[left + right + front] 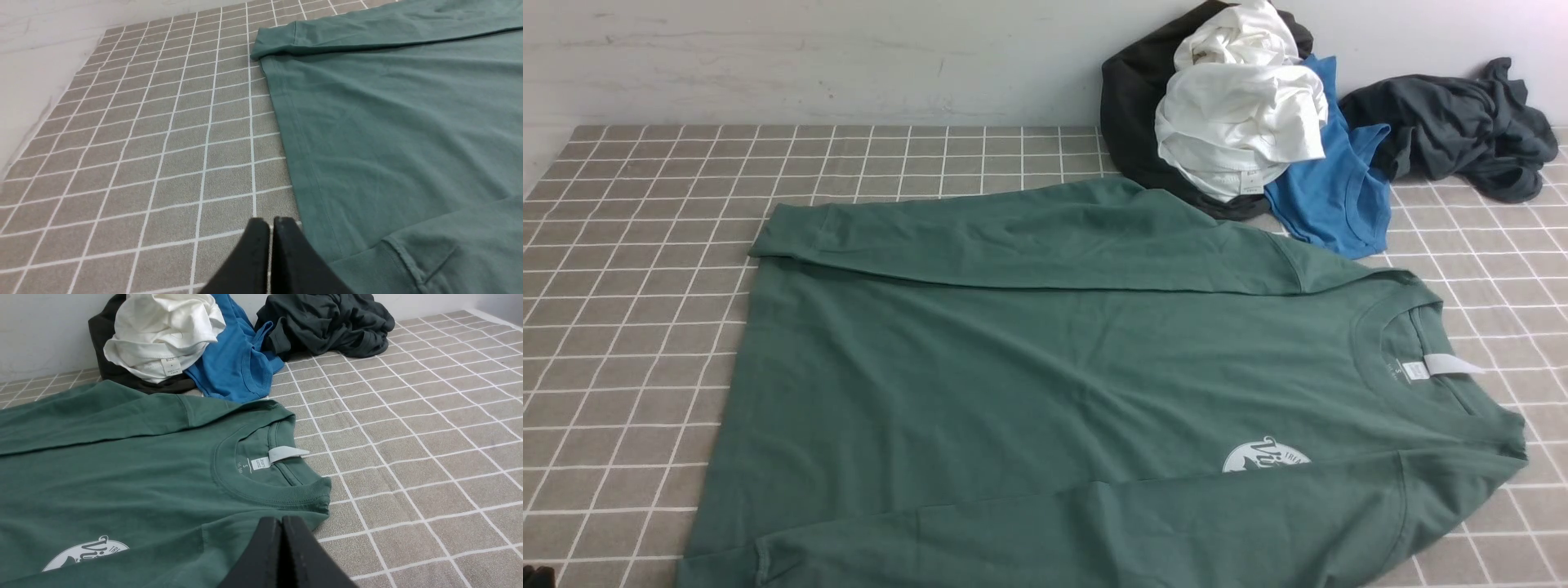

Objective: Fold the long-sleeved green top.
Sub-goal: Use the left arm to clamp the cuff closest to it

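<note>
We see the top point(1045, 367) flat on the counter point(629, 327). Our left jaws are clenched beside its hem point(300, 155), our right jaws by its collar point(278, 494), seemingly empty.

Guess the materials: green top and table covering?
The green top looks like matte cotton jersey: soft shallow creases, ribbed collar, stitched hem. The table covering is a matte, faintly speckled tile print, grey-brown squares with white lines. Whether it is cloth or vinyl, I cannot tell.

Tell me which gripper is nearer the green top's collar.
Right. The right gripper hangs close by the collar; the left gripper is at the top's opposite end, over the tiles beside the hem.
</note>
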Action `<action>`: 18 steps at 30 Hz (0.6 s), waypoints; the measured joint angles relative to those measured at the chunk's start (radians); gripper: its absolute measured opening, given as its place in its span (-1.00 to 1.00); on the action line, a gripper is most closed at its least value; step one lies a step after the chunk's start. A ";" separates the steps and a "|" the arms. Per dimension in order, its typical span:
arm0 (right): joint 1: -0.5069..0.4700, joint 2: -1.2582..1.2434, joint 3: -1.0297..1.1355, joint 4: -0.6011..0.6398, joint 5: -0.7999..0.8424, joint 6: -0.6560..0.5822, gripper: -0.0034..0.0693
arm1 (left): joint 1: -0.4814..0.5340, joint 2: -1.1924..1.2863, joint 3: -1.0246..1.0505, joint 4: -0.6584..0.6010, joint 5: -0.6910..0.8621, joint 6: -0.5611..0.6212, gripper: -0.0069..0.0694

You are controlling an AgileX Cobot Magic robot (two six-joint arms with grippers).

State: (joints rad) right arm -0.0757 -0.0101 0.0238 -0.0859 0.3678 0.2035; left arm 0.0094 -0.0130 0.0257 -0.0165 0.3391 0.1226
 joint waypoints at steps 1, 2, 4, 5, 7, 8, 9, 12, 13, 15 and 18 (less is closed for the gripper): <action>0.000 0.000 0.000 -0.001 -0.003 0.000 -0.95 | 0.000 0.000 0.001 0.000 -0.012 0.000 -0.83; 0.000 0.000 0.000 -0.005 -0.015 0.000 -0.95 | 0.000 0.000 0.001 0.000 -0.037 0.000 -0.83; 0.000 0.000 0.004 -0.012 -0.070 0.000 -0.95 | 0.000 0.000 0.001 0.000 -0.109 0.000 -0.83; 0.000 0.000 0.004 -0.017 -0.107 0.000 -0.95 | 0.000 0.000 0.001 0.000 -0.140 0.000 -0.83; 0.000 0.000 0.004 -0.032 -0.215 0.000 -0.95 | 0.000 0.000 0.001 0.000 -0.217 0.000 -0.83; 0.000 0.000 0.004 -0.043 -0.280 0.000 -0.95 | 0.000 0.000 0.001 0.000 -0.264 -0.001 -0.83; 0.000 0.000 0.004 -0.048 -0.331 0.001 -0.95 | 0.000 0.000 0.001 0.000 -0.304 -0.001 -0.83; 0.000 0.000 0.004 -0.059 -0.501 0.024 -0.95 | 0.000 0.000 0.001 0.000 -0.439 -0.004 -0.83; 0.000 0.000 0.004 -0.061 -0.580 0.029 -0.95 | 0.000 0.000 0.001 0.000 -0.502 -0.004 -0.83; 0.000 0.000 0.004 -0.059 -0.664 0.041 -0.95 | 0.000 0.000 0.001 -0.001 -0.588 -0.012 -0.83; 0.000 0.000 0.004 -0.055 -0.744 0.069 -0.95 | 0.000 0.000 0.001 -0.021 -0.745 -0.090 -0.83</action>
State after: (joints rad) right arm -0.0757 -0.0101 0.0280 -0.1408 -0.3759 0.2722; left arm 0.0094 -0.0130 0.0268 -0.0371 -0.4062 0.0329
